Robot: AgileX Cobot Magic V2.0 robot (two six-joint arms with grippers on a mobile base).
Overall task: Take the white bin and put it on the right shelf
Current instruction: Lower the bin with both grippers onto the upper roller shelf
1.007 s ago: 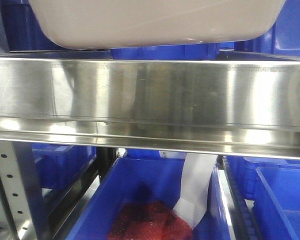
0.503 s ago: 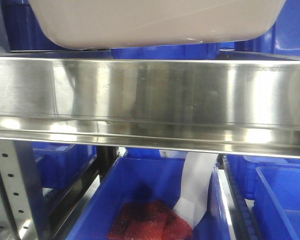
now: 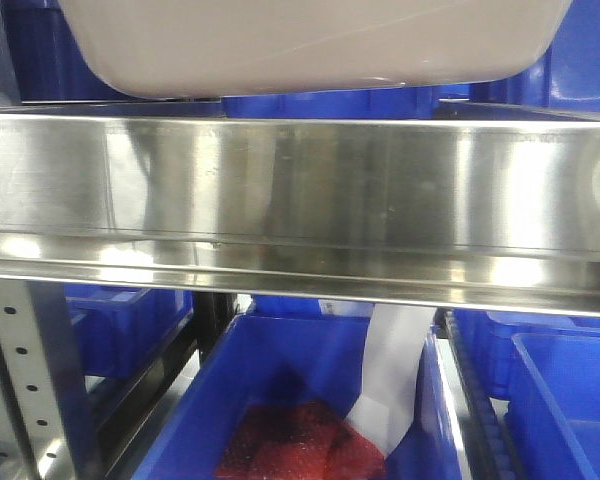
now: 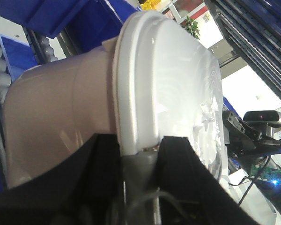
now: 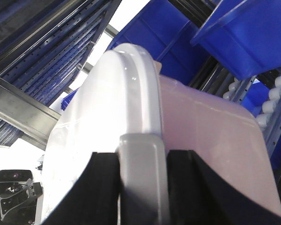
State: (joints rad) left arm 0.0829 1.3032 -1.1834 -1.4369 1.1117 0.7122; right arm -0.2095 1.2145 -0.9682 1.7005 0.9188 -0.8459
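The front-facing view is filled across its width by the broad reflective front rail of the right shelf (image 3: 300, 190), whose steel is marked by bright streaks of glare. Above that rail, at the top edge of the view, the rounded underside of the white bin (image 3: 310, 45) is seen, with a narrow dark gap and a strip of blue showing between tub and rail; whether the tub rests on the shelf deck behind the rail cannot be told. Below the shelf a large blue bin (image 3: 280, 370) is seen, flanked by further blue bins on both sides. A perforated grey upright (image 3: 20, 380) is seen at the lower left.

In the left wrist view the white bin (image 4: 61, 117) is shown on its side, its glossy lid (image 4: 168, 89) turned toward the right. The left gripper (image 4: 139, 154) is closed on the bin's end, a grey handle (image 4: 138, 171) being clamped between the black fingers (image 4: 103, 154). In the right wrist view the same tub (image 5: 210, 140) is held at its other end: the right gripper (image 5: 143, 157) is closed on a second grey handle (image 5: 141, 197) below the lid's rim.

Inside the large blue bin a red mass (image 3: 290, 445) is seen, with a white sheet (image 3: 395, 370) standing beside it
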